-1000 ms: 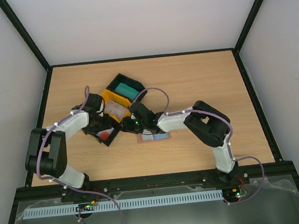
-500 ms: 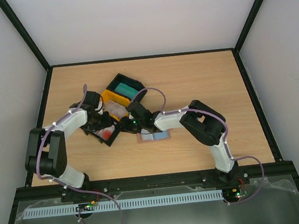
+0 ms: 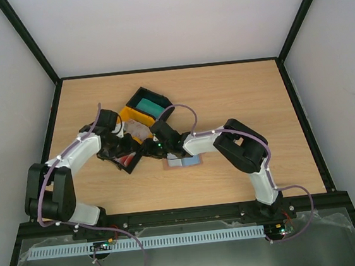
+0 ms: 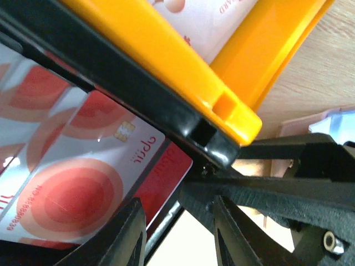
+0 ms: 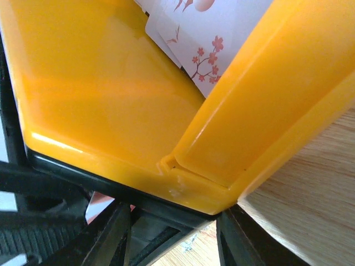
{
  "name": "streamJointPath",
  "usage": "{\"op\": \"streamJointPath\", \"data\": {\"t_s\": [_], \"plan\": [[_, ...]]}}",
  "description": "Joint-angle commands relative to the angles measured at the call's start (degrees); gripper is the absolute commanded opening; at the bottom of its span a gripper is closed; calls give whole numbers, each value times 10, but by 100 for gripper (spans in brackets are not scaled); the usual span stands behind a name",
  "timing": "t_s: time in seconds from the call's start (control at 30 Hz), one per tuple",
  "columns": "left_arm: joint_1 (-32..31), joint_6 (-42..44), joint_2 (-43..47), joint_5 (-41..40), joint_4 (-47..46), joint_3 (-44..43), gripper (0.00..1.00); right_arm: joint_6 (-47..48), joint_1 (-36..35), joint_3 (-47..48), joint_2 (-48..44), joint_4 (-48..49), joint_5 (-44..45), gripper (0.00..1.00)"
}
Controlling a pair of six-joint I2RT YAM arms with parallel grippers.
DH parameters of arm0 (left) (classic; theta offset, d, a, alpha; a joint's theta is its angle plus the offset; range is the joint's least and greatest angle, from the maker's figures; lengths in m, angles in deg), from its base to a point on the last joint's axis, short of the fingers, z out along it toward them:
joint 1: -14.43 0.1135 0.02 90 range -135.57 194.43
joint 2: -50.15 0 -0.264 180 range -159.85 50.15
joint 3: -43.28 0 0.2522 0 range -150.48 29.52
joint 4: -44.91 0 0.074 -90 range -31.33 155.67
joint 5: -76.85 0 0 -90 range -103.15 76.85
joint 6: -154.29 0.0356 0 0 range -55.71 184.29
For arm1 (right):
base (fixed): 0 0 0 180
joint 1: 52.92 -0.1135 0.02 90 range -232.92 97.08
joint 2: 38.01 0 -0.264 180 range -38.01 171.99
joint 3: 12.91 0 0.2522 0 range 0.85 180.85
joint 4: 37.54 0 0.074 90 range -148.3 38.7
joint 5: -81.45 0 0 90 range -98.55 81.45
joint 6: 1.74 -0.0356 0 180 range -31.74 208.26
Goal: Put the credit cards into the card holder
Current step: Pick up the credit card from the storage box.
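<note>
From above, we see three trays clustered on the table: a far black tray holding a teal card, a yellow tray holding pale cards, and a near black tray holding red cards. The left gripper sits over the red cards, and the right gripper is just beside it at the yellow tray's near corner. The holder lies flat on the wood beside the right arm, with something pale blue on it. At the left wrist the jaws stand apart — both trays' walls cross above them and red cards reach one finger, though we cannot tell whether any is pinched. At the right wrist the jaws are apart too — the yellow tray's corner fills the view, blossom-printed pale cards inside.
</note>
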Motion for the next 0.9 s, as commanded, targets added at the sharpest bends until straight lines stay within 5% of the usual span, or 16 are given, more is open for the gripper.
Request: {"op": "streamJointPath", "data": {"t_s": [0.0, 0.87], "plan": [[-1, -13, 19, 31, 25, 21, 36, -2, -2, -9, -6, 3, 29, 38], [-2, -52, 26, 63, 4, 48, 38, -13, -1, -51, -78, -25, 115, 31]]}}
